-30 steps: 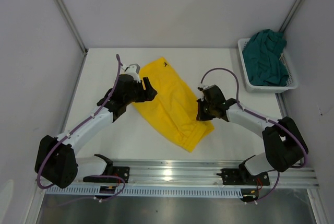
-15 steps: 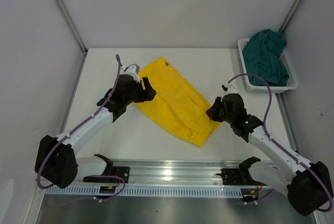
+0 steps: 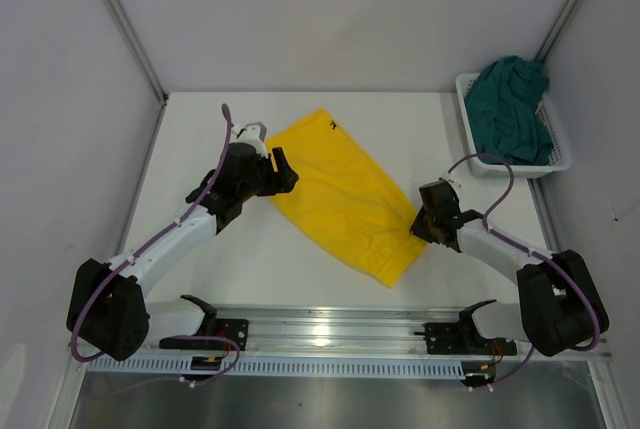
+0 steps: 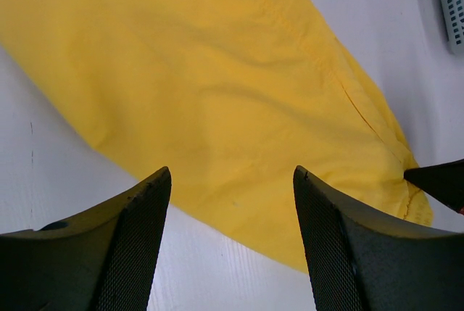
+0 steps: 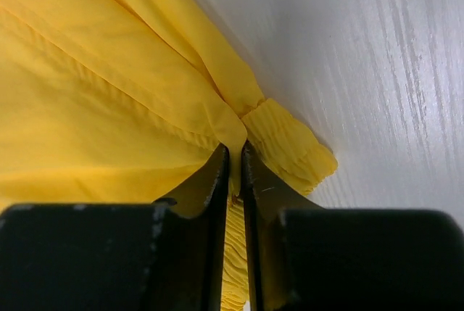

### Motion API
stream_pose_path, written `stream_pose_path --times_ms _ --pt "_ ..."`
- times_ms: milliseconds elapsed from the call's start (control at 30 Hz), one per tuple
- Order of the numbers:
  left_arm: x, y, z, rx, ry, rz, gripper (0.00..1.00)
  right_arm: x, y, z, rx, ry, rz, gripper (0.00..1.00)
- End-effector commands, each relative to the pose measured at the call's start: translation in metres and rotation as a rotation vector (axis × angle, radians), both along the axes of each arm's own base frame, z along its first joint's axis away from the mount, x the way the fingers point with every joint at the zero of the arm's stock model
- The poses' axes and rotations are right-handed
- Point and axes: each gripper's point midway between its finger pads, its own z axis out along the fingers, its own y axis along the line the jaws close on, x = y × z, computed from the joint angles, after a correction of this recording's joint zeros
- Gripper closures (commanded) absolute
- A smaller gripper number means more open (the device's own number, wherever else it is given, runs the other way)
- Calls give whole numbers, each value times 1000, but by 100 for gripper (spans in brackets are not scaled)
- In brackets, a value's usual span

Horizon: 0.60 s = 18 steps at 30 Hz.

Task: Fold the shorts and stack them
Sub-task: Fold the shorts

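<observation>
The yellow shorts (image 3: pixel 345 194) lie flat and slanted on the white table, small dark logo at the far end. My right gripper (image 3: pixel 425 221) is shut on their near right edge, pinching a fold of yellow fabric (image 5: pixel 233 137) by the waistband. My left gripper (image 3: pixel 282 171) is open and empty at the shorts' left edge; in its wrist view the shorts (image 4: pixel 217 86) lie just ahead of the fingers (image 4: pixel 130 231). The dark teal shorts (image 3: pixel 510 109) lie bunched in the basket at the back right.
A white mesh basket (image 3: pixel 467 124) stands at the table's back right corner, its corner also in the left wrist view (image 4: pixel 453 3). Grey walls close the left, back and right sides. A metal rail (image 3: pixel 330 329) runs along the near edge.
My right gripper has moved slightly right and down, with the shorts' near right edge pinched. The shorts have shifted slightly rightward. The left arm has not moved.
</observation>
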Motion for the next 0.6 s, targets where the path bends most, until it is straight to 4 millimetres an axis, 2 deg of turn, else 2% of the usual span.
stream_pose_path --times_ms 0,67,100,233,367,433,467,533,567 --pt "4 -1 14 14 -51 -6 29 3 -16 -5 -75 21 -52 84" --pt "4 -3 17 18 -61 -13 29 3 -16 -1 -69 3 -48 67" --pt "3 -4 15 24 -58 -17 29 5 -15 7 -62 -27 -36 48" --pt "0 -16 18 57 -69 -60 29 1 -20 20 -54 -53 -23 25" --pt "-13 -43 17 61 -77 -145 29 -8 -16 39 14 -98 5 23" --pt "-22 -54 14 62 -72 -173 29 -16 -14 40 46 -94 21 23" --pt "-31 -67 14 57 -77 -211 29 -17 -12 49 70 -128 30 23" --pt "-40 -78 4 75 -63 -241 29 -24 -14 50 81 -128 31 22" --pt "-51 -93 3 76 -66 -289 29 -26 -16 52 80 -136 33 21"
